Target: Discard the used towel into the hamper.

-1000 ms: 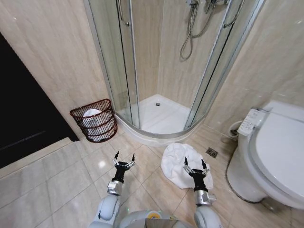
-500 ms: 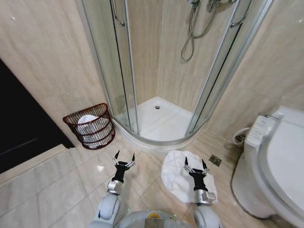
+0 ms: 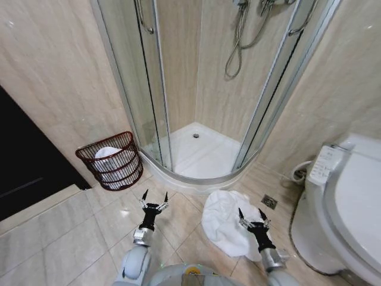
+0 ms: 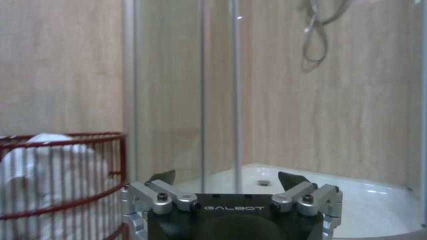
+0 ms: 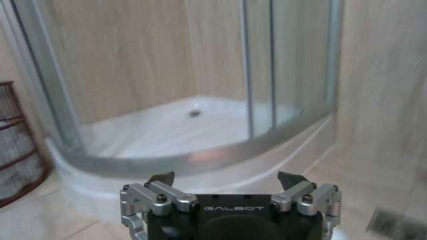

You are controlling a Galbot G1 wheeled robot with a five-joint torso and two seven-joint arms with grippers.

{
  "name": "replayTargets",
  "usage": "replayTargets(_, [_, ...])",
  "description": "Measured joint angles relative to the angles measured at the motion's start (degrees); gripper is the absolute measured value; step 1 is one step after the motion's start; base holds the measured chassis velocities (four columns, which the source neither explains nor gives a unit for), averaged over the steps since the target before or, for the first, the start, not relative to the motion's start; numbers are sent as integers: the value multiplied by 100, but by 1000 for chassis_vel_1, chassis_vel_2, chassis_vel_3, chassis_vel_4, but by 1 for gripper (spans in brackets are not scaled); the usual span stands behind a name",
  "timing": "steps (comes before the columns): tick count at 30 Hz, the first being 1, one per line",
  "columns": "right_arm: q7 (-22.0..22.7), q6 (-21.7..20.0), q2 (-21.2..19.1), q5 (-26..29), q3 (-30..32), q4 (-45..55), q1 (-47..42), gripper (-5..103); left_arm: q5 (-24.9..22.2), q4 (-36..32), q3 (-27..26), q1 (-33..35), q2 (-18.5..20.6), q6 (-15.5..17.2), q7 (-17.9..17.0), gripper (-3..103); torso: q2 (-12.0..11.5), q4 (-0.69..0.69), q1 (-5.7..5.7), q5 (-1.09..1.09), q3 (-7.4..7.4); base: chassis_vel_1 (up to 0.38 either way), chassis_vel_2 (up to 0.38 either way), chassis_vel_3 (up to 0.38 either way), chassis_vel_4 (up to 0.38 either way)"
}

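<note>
A crumpled white towel (image 3: 227, 221) lies on the tiled floor in front of the shower tray. My right gripper (image 3: 252, 214) hangs open just above the towel's right side, holding nothing. The hamper (image 3: 111, 161), a dark reddish-brown wire basket with white cloth inside, stands against the wall left of the shower door; its ribs also show close by in the left wrist view (image 4: 63, 185). My left gripper (image 3: 155, 197) is open and empty over bare floor, between the hamper and the towel. Both wrist views show the open fingers (image 4: 162, 177) (image 5: 293, 178) pointing at the shower.
A curved glass shower enclosure (image 3: 196, 143) with a raised white tray fills the middle. A toilet (image 3: 348, 202) stands at the right, a floor drain (image 3: 269, 202) beside the towel. A dark doorway (image 3: 27, 161) opens at the left. Open tiles lie between hamper and towel.
The whole picture has shifted, so the camera moved; the hamper sits further left in view and the toilet further right. My right gripper has swung to the right and lower over the towel. The left gripper kept its place.
</note>
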Motion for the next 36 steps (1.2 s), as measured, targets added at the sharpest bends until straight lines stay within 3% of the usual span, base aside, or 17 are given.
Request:
replayTargets(3, [-681, -823, -91, 205, 105, -191, 187, 100, -140, 11, -44, 54, 19, 19, -76, 100, 2, 2, 0, -1, 3, 0, 0, 0, 0])
replayTargets(4, [-681, -823, -91, 205, 105, -191, 187, 100, -140, 11, -44, 54, 19, 19, -76, 100, 2, 2, 0, -1, 3, 0, 0, 0, 0])
replayTargets(7, [-1316, -1711, -201, -203, 311, -478, 461, 100, -247, -5, -73, 34, 79, 125, -137, 100, 3, 2, 0, -2, 4, 0, 0, 0, 0])
replayTargets(8, [-1316, -1711, -201, -203, 311, -478, 461, 100, -247, -5, -73, 34, 79, 125, -137, 100, 3, 2, 0, -2, 4, 0, 0, 0, 0])
replayTargets(11, [-1944, -2397, -512, -272, 440, -600, 447, 100, -263, -102, -93, -79, 65, 287, -196, 100, 6, 1, 0, -4, 5, 0, 0, 0, 0])
replayTargets(12, [-1944, -2397, -512, -272, 440, -600, 447, 100, -263, -102, -93, -79, 65, 287, -196, 100, 6, 1, 0, -4, 5, 0, 0, 0, 0])
replayTargets(13, [-2236, -2504, -588, -270, 515, -655, 427, 100, -262, -123, -79, -104, 60, 337, -204, 100, 6, 1, 0, -4, 5, 0, 0, 0, 0])
replayTargets(15, [-2550, -2568, -659, -249, 588, -736, 410, 100, -241, -195, -47, -113, 26, 425, -206, 100, 7, 1, 0, -4, 6, 0, 0, 0, 0])
replayTargets(22, [-2621, -2466, -762, -338, 405, -1249, 812, 100, -125, -357, -23, -59, -40, 544, -206, 100, 8, 0, 0, -1, 7, 0, 0, 0, 0])
replayTargets(28, [-3098, -1946, -1089, -1376, -79, -2131, 1638, 100, -79, -496, -91, 93, -29, 597, -277, 100, 9, 2, 0, -3, 8, 0, 0, 0, 0])
replayTargets(36, [-3377, -1740, -1403, -1631, -933, -2888, 2439, 100, -9, -669, -129, 184, 46, 746, -301, 100, 11, 2, 0, -4, 8, 0, 0, 0, 0])
